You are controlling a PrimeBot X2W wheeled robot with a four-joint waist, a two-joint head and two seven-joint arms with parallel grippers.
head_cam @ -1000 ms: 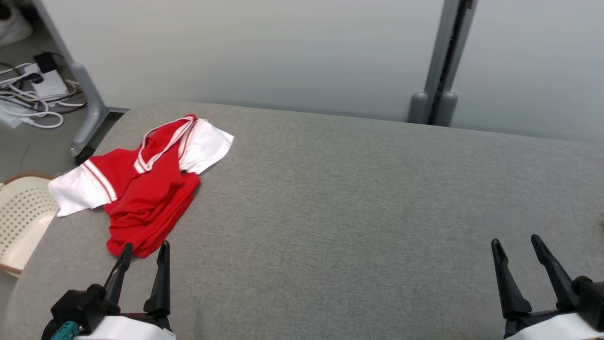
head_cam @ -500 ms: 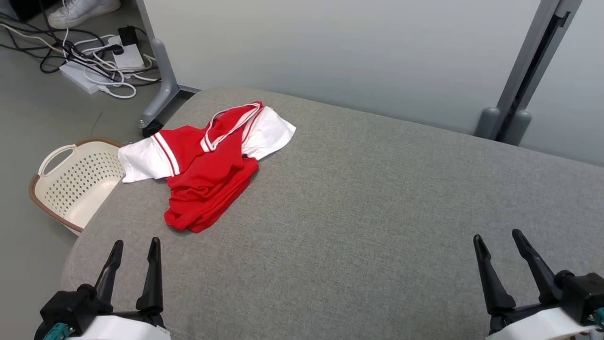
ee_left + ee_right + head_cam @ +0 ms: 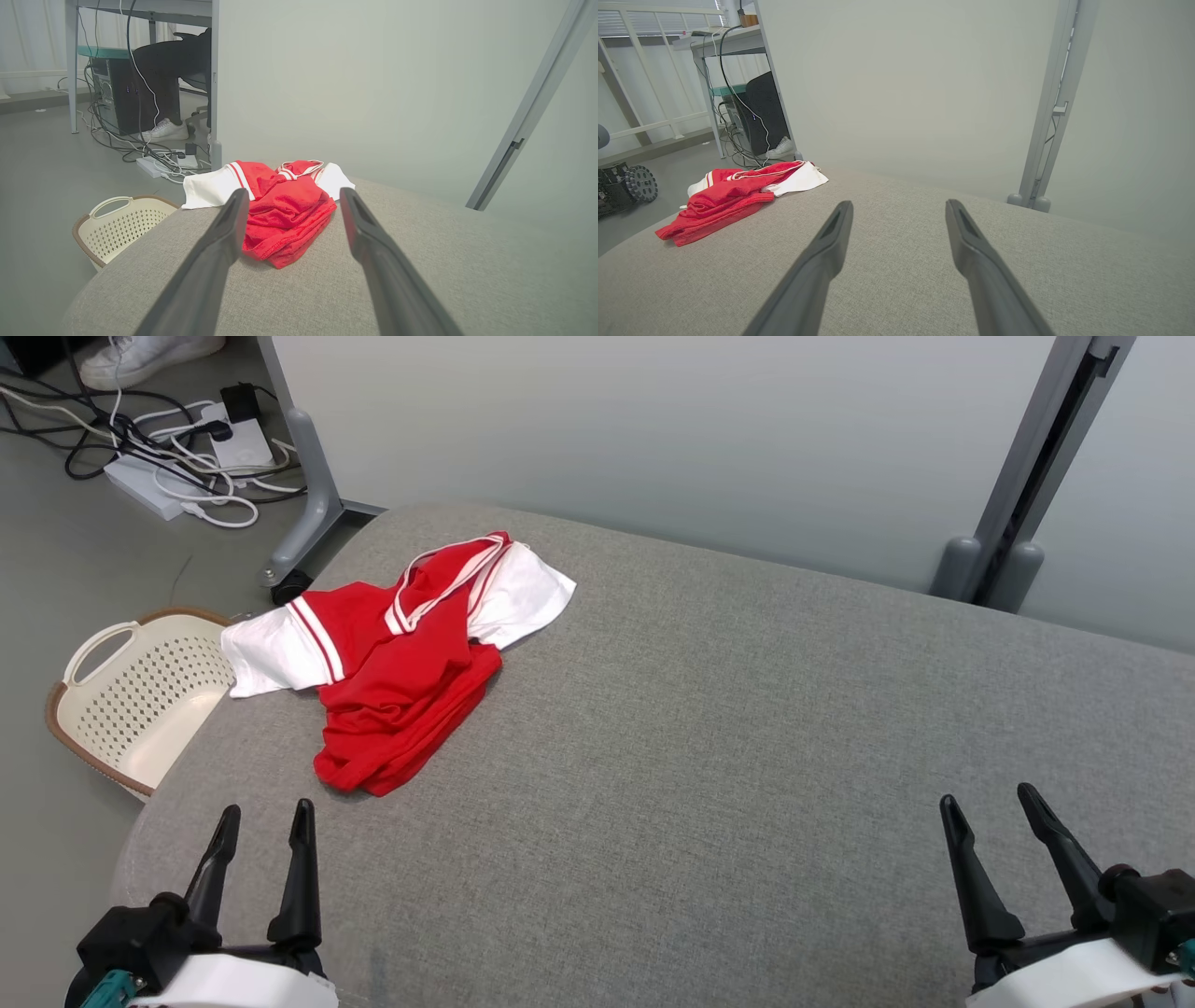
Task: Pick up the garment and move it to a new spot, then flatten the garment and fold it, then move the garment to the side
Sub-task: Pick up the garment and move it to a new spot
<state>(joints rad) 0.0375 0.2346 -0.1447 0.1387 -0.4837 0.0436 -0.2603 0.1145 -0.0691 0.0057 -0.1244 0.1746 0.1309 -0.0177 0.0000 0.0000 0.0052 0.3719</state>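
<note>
Loosely crumpled, the red-and-white garment [image 3: 401, 695] lies on nubby grey upholstery [image 3: 747, 784], left gripper [image 3: 265, 807] and right gripper [image 3: 987, 794] splayed empty.

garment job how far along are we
Nothing looks done: the garment lies crumpled at the far left corner of the grey cushion. Nothing in hand: left gripper and right gripper sit short of it, jaws open and empty. Picking up, moving, flattening, folding and setting aside all remain.
</note>
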